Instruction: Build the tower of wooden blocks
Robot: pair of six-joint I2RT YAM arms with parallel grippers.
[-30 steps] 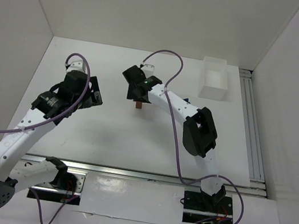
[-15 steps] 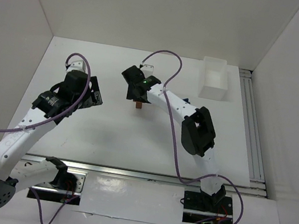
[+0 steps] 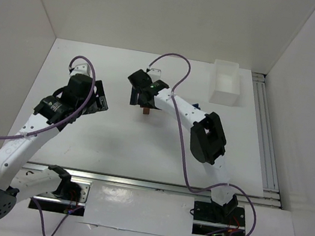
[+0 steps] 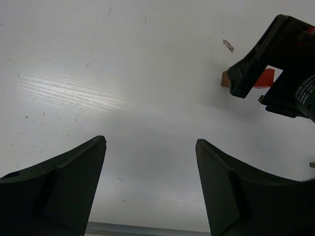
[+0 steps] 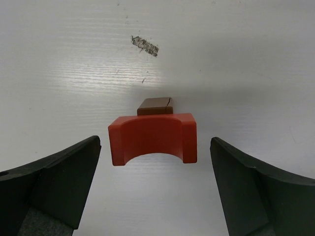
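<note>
Nearby, the left gripper [image 4: 150,141] hangs spread and empty over the table [image 3: 111,140]. Farther out, the right gripper [image 5: 155,143] stands wide apart either side of the red notched block [image 5: 147,129], touching neither flank. The block seems to sit on the brown block [image 5: 154,105]. I'd say the second tier is placed. The next move calls for a straight lift clear, then fetching the blue piece, partly in sight beside the right arm.
</note>
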